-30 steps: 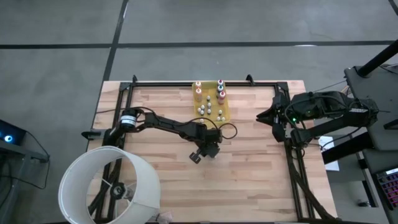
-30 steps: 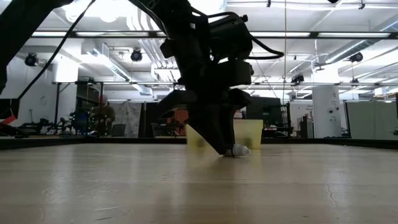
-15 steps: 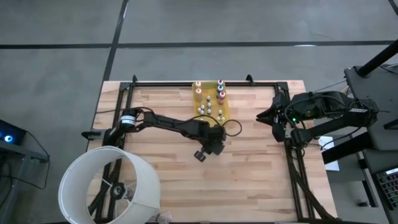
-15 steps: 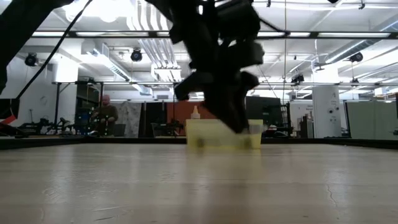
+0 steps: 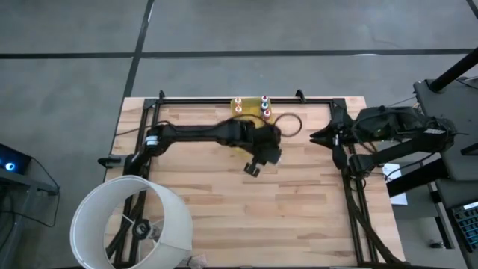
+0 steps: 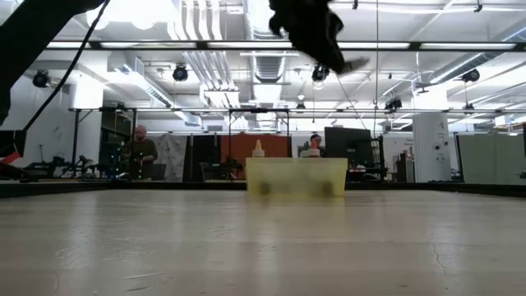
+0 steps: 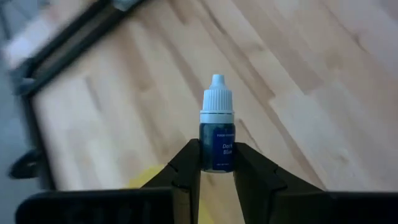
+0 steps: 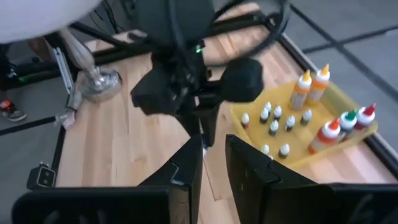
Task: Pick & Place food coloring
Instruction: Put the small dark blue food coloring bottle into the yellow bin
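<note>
The food coloring bottle I carry (image 7: 217, 134) is tiny, with a dark blue body and a white cap. My left gripper (image 7: 217, 163) is shut on it, high above the table (image 6: 316, 33) and over the near part of the yellow tray (image 5: 261, 104). Several other small bottles (image 8: 277, 121) stand upright in that tray, along with taller orange-, red- and green-capped ones (image 8: 336, 127). My left arm (image 5: 202, 134) hides much of the tray from above. My right gripper (image 8: 213, 163) waits at the table's right side (image 5: 321, 138), slightly open. My left gripper pinches the bottle's dark lower body (image 7: 217, 160) between its two fingers (image 7: 186, 168). The white cap (image 7: 217, 102) points forward past the fingertips. The bottle is lifted clear, high above the table, its cap end sticking out sideways in the low view (image 6: 355, 64).
A black frame (image 5: 224, 100) runs along the table's far, left and right edges. A big white lampshade-like ring (image 5: 131, 224) sits off the near left corner. Bare wood (image 5: 284, 217) lies near of the tray. People (image 6: 141, 152) stand in the room beyond.
My left gripper, shut on the bottle, has risen from the table top to well above it. It has moved toward the far edge and a little right, over the tray. The bottle has gone from lying on the wood to being lifted clear.
</note>
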`<action>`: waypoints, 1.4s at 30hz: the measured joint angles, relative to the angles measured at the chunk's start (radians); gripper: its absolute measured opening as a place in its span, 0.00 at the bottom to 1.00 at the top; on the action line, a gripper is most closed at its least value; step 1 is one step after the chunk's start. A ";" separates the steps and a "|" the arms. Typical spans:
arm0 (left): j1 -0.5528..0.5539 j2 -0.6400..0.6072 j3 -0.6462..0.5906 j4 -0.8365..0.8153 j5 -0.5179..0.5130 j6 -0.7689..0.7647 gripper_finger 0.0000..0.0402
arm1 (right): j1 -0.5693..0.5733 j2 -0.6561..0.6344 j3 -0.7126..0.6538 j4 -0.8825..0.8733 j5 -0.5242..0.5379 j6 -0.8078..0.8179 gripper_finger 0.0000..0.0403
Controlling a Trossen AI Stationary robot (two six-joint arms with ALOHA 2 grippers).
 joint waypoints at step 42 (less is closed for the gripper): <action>0.117 -0.197 0.130 0.121 0.303 -0.607 0.14 | -0.003 0.247 0.307 0.022 0.060 -0.173 0.49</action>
